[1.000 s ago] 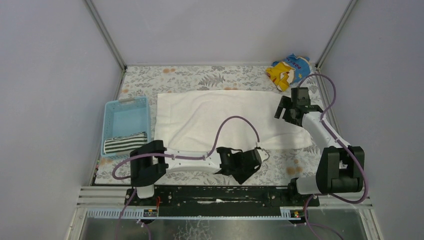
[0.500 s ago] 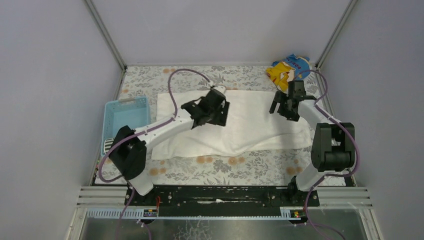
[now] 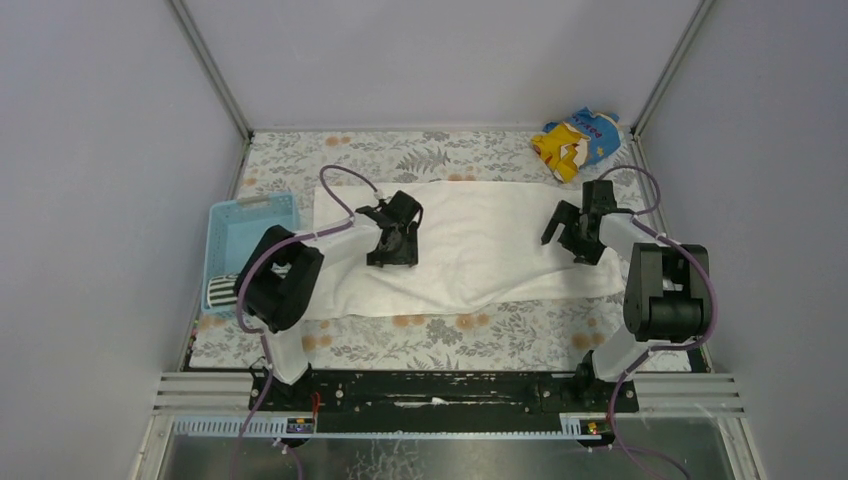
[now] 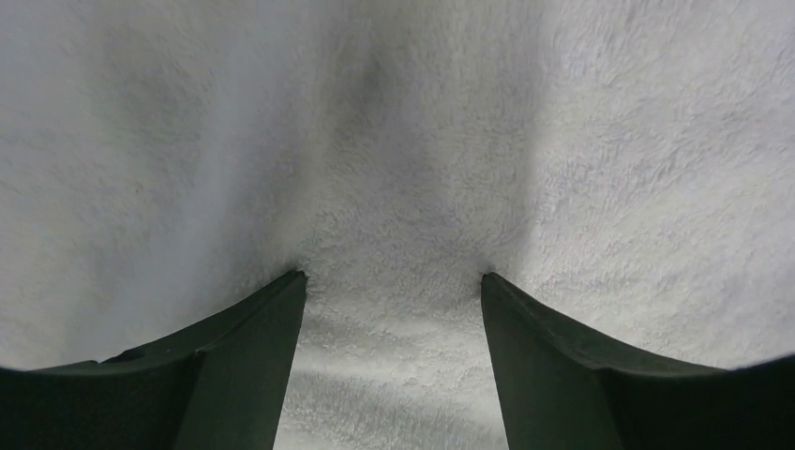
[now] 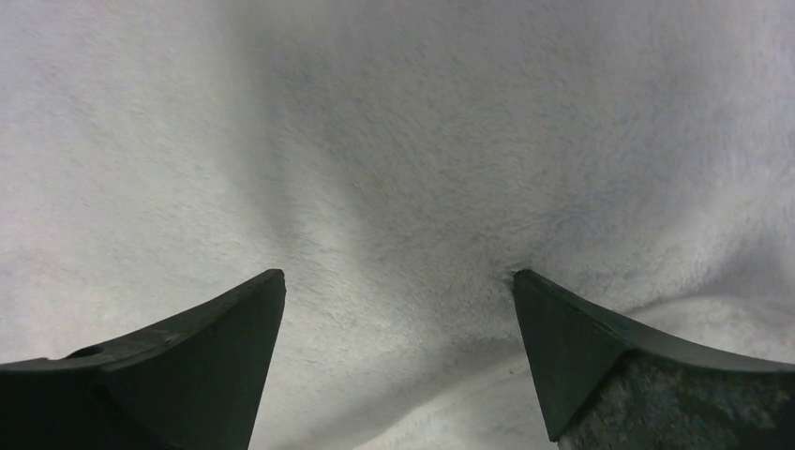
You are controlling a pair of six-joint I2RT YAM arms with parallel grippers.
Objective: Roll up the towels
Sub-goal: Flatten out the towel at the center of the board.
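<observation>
Left gripper point(image 4: 392, 277) dropped onto white towel point(image 3: 480, 250) (right gripper point(image 5: 398, 274) too).

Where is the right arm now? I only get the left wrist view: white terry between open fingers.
Observer: The right gripper is over the right end of the white towel, jaws open, tips on the cloth.
Operator: And the striped towel?
Observer: The striped towel lies in the blue basket, left of the white one.
Operator: Anything else out there?
Observer: A yellow-and-blue cloth sits at the far right corner, untouched.
</observation>
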